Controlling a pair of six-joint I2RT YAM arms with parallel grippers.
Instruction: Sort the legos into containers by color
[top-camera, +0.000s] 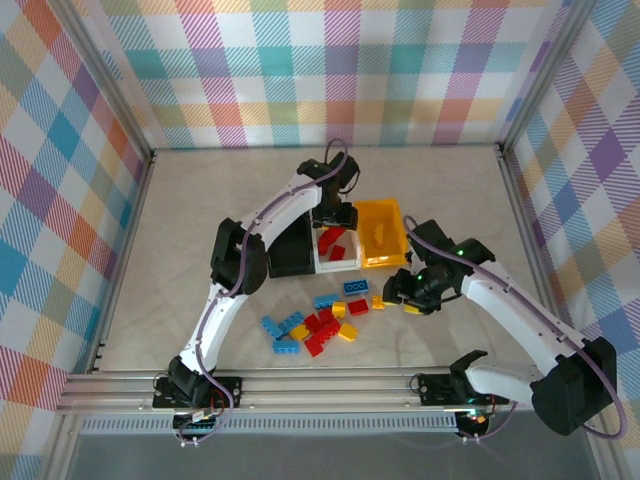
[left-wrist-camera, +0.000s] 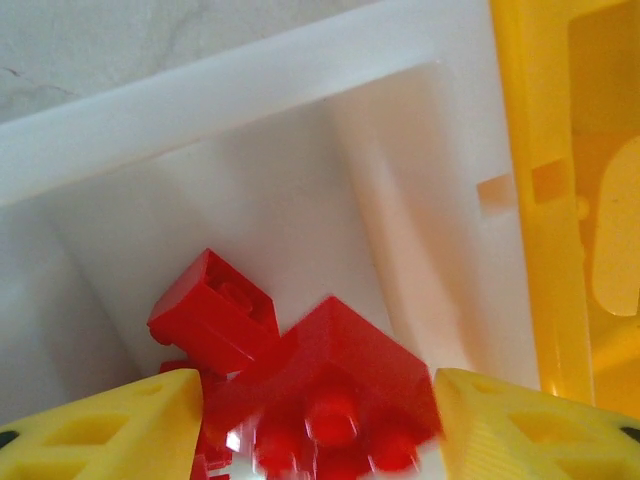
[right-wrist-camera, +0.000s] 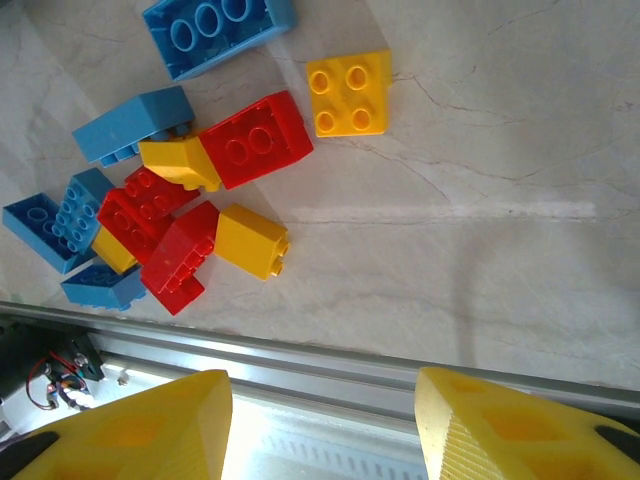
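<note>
My left gripper (left-wrist-camera: 315, 392) hangs over the white container (left-wrist-camera: 250, 90), its jaws open. A blurred red lego (left-wrist-camera: 340, 400) sits loose between the yellow fingertips, above another red lego (left-wrist-camera: 215, 310) lying inside. In the top view this gripper (top-camera: 335, 220) is at the white container (top-camera: 338, 266), between the black container (top-camera: 293, 255) and the yellow container (top-camera: 385, 235). My right gripper (top-camera: 405, 298) is open and empty, just right of the loose pile of legos (top-camera: 315, 322). Its wrist view shows the gripper (right-wrist-camera: 322, 400) with a yellow lego (right-wrist-camera: 348, 92), a red lego (right-wrist-camera: 255, 140) and a blue lego (right-wrist-camera: 215, 30) on the table.
The yellow container's wall (left-wrist-camera: 525, 200) stands close on the right of the white one. A metal rail (right-wrist-camera: 350, 360) runs along the table's near edge under the right gripper. Checked walls enclose the table on three sides.
</note>
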